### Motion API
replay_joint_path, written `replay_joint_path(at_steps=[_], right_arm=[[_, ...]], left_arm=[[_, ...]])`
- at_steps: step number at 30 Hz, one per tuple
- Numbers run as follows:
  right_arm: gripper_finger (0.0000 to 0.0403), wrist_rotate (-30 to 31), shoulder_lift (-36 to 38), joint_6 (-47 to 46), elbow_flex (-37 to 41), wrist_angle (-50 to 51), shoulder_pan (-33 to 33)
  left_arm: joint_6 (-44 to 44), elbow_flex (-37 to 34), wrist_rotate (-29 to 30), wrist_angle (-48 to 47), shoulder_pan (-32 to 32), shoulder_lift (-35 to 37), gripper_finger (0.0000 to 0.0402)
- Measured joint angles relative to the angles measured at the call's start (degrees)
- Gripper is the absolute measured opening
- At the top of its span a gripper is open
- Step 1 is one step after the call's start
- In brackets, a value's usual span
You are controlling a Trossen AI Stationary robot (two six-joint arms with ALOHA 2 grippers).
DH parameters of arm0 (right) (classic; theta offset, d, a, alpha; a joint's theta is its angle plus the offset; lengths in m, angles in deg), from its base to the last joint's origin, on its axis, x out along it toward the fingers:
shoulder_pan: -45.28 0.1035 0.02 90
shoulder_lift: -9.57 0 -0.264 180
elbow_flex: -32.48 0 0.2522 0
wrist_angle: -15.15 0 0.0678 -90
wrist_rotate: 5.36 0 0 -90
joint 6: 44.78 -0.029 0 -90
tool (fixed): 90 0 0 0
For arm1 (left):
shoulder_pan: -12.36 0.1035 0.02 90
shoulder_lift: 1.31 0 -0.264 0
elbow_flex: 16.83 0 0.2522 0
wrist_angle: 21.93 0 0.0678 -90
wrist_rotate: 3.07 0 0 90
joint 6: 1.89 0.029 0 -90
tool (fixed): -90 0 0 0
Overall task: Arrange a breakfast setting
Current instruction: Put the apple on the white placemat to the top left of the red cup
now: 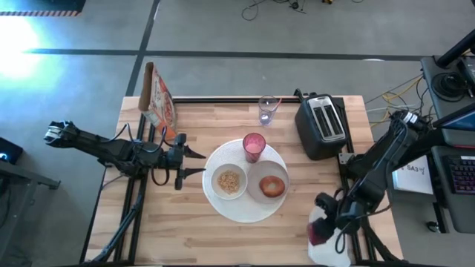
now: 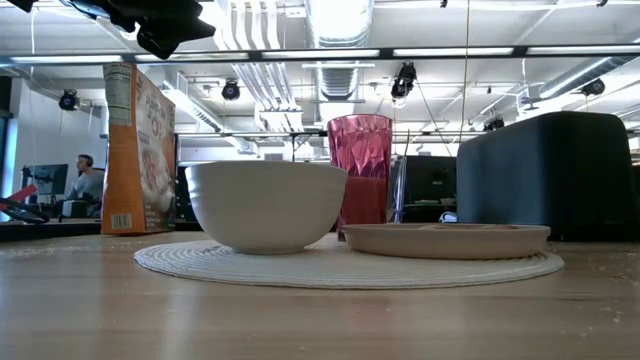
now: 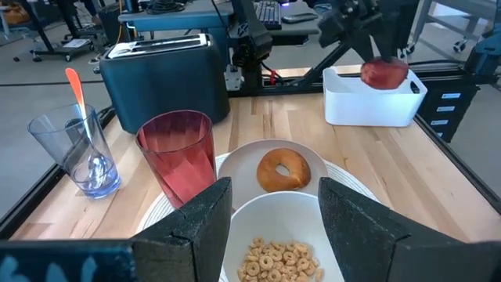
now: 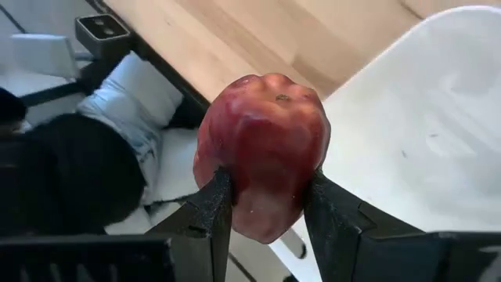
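My right gripper (image 4: 270, 211) is shut on the dark-red fruit (image 4: 266, 157) above the white tray (image 1: 332, 251) at the table's near right corner. The big round white placemat (image 1: 223, 204) lies mid-table. On it rest the small white bowl (image 1: 230, 180) of cereal rings, the small pale plate (image 1: 261, 194) with the browned bread ring (image 1: 272, 185), and the pink cup (image 1: 254, 146). A spoon (image 3: 78, 98) with an orange handle stands in the clear glass (image 1: 267, 110). My left gripper (image 3: 270, 227) hangs open left of the placemat, above the table, its fingers pointing at the bowl (image 3: 282, 251). My right gripper pinches the fruit between its two fingers, on two opposite sides (image 4: 227, 176) of its rounded body. The fingers slant downward. The fruit's dimpled end (image 4: 278, 98) points away from the wrist. The fruit (image 3: 383, 73) hangs clear above the tray (image 3: 374, 98).
A black toaster (image 1: 323, 124) stands at the far right, and a cereal box (image 1: 158, 100) at the far left corner. Bare wood lies along the table's near edge and left of the placemat. People and desks show in the room beyond.
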Motion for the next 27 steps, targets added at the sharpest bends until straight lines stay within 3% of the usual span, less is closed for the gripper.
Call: replay_joint_path(at_steps=[6, 13, 17, 22, 27], right_arm=[[0.0118, -7.56, 0.64, -1.28, -0.08, 2.79, 0.11], [0.0118, -1.63, 2.88, 1.88, -0.08, -0.59, 0.01], [0.0118, 14.09, 4.29, 6.51, -0.08, -0.63, -0.21], [0.0118, 38.65, 2.07, 23.53, -0.08, -1.83, -2.66], [0.0118, 55.24, -3.61, 32.64, -0.08, -2.36, -8.36]], left_arm=[[-0.28, 0.0, 0.0, 0.0, 0.0, 0.02, 0.0176], [-0.46, 0.0, 0.0, 0.09, 0.0, 0.0, 0.0176], [-0.46, 0.0, 0.0, 0.09, 0.0, 0.0, 0.0176], [-0.2, 0.0, 0.0, 0.09, 0.0, 0.01, 0.0176], [0.64, 0.0, 0.0, 0.11, 0.0, 0.0, 0.0176]])
